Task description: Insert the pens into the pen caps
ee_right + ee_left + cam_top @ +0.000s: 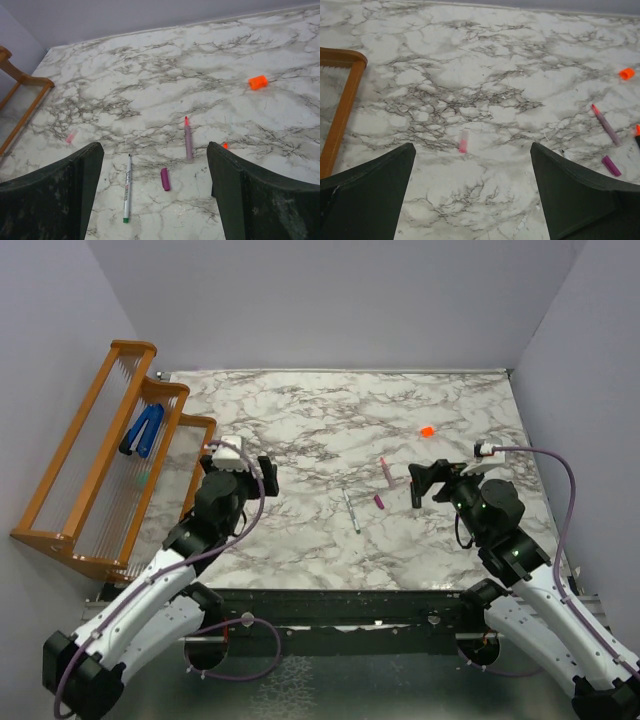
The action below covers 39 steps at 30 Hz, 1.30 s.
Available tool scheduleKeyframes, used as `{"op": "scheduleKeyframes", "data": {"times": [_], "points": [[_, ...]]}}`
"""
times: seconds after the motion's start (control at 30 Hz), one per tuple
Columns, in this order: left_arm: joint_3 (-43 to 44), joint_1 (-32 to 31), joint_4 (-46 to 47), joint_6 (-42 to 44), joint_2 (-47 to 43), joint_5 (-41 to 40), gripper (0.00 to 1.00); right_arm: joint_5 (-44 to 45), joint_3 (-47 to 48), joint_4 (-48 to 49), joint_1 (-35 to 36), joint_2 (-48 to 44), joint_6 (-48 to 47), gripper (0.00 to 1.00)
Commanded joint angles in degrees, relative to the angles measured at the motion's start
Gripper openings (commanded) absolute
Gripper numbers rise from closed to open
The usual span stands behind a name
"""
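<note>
The thin white-grey pen (351, 510) lies mid-table, also in the right wrist view (127, 188). The dull pink pen (385, 471) (188, 138) (606, 125) lies just beyond the magenta-purple cap (379, 501) (165, 179) (611, 166). The black marker (416, 495) lies by my right gripper; its orange-red tip (225, 145) and part of its black body show past the finger. The orange cap (427, 431) (258, 82) (626, 73) sits farther back. The pale pink cap (463, 141) (71, 137) lies ahead of my left gripper (472, 160) (268, 476), which is open and empty. My right gripper (155, 155) (428, 480) is open and empty.
A wooden rack (95, 465) stands along the left edge, holding a blue clip-shaped object (143, 430); its frame shows in the left wrist view (342, 107) and the right wrist view (20, 80). Grey walls enclose the marble table (330, 410) at the back and sides.
</note>
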Motion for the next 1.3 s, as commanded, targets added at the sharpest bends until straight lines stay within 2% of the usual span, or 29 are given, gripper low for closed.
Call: {"op": "scheduleKeyframes", "data": {"times": [0.0, 0.07, 0.1, 0.27, 0.33, 0.4, 0.5, 0.6, 0.77, 1.1, 1.27], "points": [[7.86, 5.29, -5.02, -0.17, 12.43, 4.61, 0.98, -2.96, -0.13, -0.15, -0.19, 0.32, 0.88, 0.89], [11.32, 10.8, -5.07, -0.39, 18.25, 17.2, 0.91, -2.96, 0.49, -1.08, -0.21, 0.18, 0.57, 0.89], [13.0, 12.29, -5.39, -0.45, 21.19, 19.8, 0.88, -2.86, 0.72, -1.53, -0.19, -0.02, 0.45, 0.89], [18.51, 13.02, -6.65, 0.68, 29.48, 20.92, 0.76, -3.09, 0.06, -2.55, -0.21, -1.64, 0.1, 0.88], [19.09, 13.02, -6.43, -0.11, 30.71, 21.66, 0.66, -2.52, -0.95, -0.8, -0.21, -1.31, -0.77, 0.84], [18.46, 13.02, -5.5, -1.17, 30.95, 23.15, 0.62, 0.47, -0.67, -1.13, -0.19, 1.66, -0.65, 0.81], [16.98, 13.03, -4.09, -2.15, 30.52, 23.58, 0.62, 1.75, 5.32, -5.47, -0.21, 15.74, -2.76, 0.79], [16.4, 13.02, -4.66, -2.19, 30.33, 23.17, 0.65, 2.41, 15.21, -11.06, -0.21, 31.18, -4.79, 0.7], [15.82, 13.02, -6.18, -0.99, 31.44, 23.27, 0.66, 3.46, 24.78, -15.1, -0.21, 47.8, -6.97, 0.6], [13.46, 13.02, -4.15, -0.2, 32.65, 23.55, 0.67, 3.48, 29.48, -12.31, -0.19, 61.29, -7.7, 0.41], [12.97, 13.02, -4.05, 0.03, 32.2, 23.48, 0.67, 3.47, 31.04, -11.42, -0.25, 66.26, -8.47, 0.4]]}}
